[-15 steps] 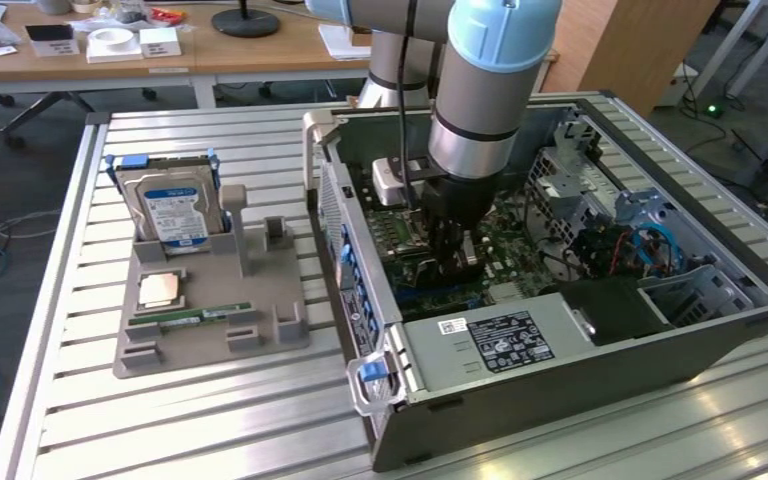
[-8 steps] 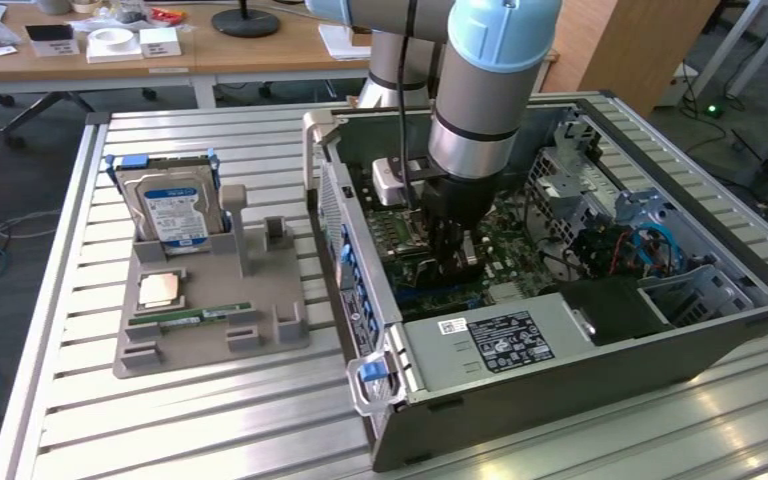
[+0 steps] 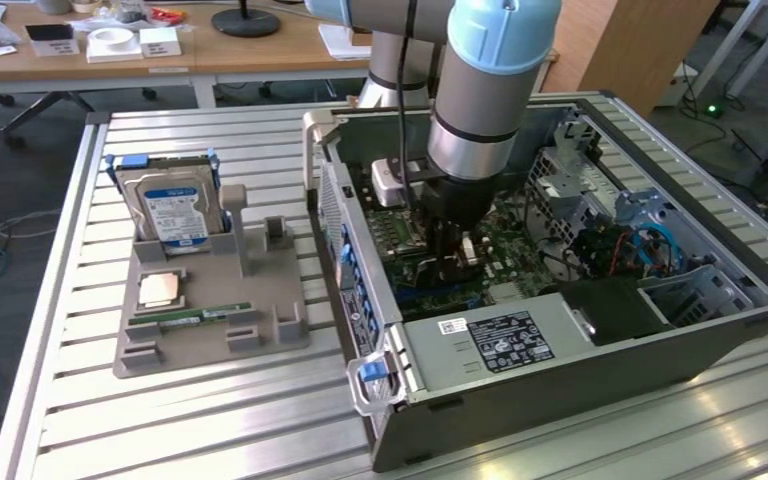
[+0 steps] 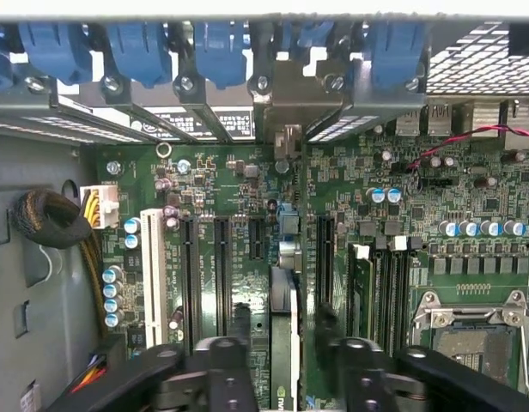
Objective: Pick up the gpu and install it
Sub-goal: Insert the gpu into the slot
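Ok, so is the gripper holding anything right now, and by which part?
Nothing seems held. The gpu stands edge-on in a motherboard slot between the gripper's open fingers, with a gap showing on each side.

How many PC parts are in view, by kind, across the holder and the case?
hard drive: 1
CPU chip: 1
memory stick: 1
gpu, on edge on the motherboard: 1
Total: 4

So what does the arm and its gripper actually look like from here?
The arm is a silver-grey tube with a light blue joint cap and a black band. A black cable runs down beside it. The gripper is black, with a small white box at the wrist.
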